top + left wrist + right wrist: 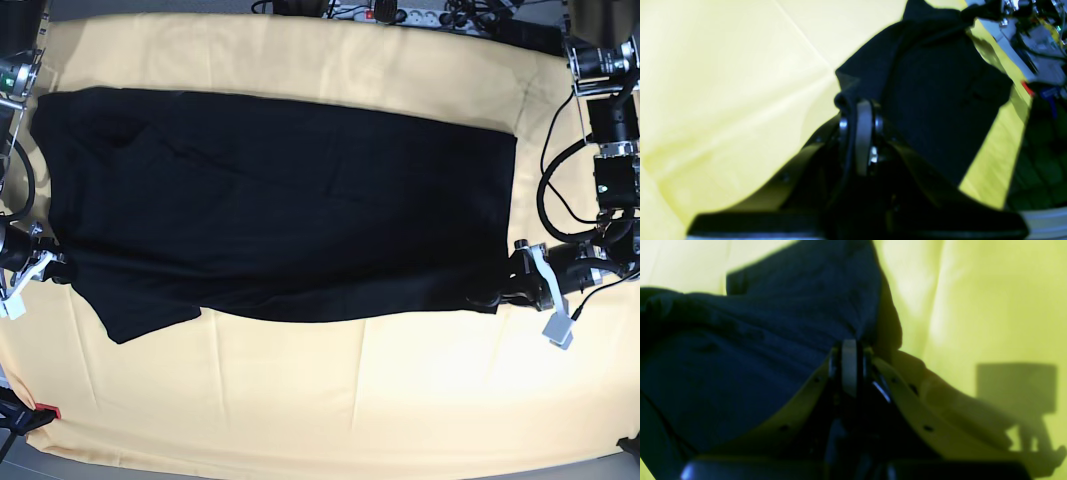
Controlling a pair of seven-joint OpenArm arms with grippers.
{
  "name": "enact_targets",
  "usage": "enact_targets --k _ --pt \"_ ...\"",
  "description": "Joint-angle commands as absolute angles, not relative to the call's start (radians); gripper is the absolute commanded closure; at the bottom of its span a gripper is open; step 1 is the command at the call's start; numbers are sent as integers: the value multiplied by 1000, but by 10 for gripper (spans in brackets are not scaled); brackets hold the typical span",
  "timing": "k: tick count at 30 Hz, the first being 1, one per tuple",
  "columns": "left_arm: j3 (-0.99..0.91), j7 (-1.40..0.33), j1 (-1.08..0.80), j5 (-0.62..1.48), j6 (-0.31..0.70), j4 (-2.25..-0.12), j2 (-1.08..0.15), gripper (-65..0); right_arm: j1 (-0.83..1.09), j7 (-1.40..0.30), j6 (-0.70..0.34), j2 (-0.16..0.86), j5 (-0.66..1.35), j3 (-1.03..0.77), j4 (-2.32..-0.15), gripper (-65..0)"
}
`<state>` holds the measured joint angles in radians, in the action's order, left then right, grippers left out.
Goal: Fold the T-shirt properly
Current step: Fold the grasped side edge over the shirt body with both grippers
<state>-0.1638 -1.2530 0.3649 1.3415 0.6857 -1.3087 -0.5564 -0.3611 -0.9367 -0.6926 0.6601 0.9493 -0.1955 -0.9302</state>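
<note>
Black cloth spreads broad, its far side folded in; our left gripper (pixel 487 300) and right gripper (pixel 66 272) pinch the T-shirt's (pixel 330 190) near edge, leaving the next fold to finish.

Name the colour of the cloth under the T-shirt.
Tablecloth: pale yellow; clearest in the right wrist view.

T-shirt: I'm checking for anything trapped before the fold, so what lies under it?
The pale yellow tablecloth shows all around the black T-shirt, so it presumably continues beneath. Whatever else the fabric covers cannot be seen, including under the edge held by both grippers.
</note>
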Motion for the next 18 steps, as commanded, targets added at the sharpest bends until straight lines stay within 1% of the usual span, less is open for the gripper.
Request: enact_targets --k 1,3,5,7,11,18 --pt "-171 -1259 377 1401 688 -1324 -585 0 -379 -933 -698 701 973 -203 -972 0" --pt "-171 -1327 358 1483 686 -1324 -588 0 -346 -960 -698 714 973 -203 -1020 0" --pt "-171 -1396 340 1484 665 -1325 -588 0 -315 -970 -698 724 972 -204 -1073 0" --pt "-171 -1396 326 1484 655 -1327 -592 0 -295 -970 -698 733 969 -204 -1118 0" --pt "-171 -1396 307 1484 682 -1327 -645 0 -291 -1004 -698 746 942 -204 -1139 0" --pt "-171 -1396 308 1484 654 -1327 -735 0 -273 -1003 -698 750 938 -204 -1139 0"
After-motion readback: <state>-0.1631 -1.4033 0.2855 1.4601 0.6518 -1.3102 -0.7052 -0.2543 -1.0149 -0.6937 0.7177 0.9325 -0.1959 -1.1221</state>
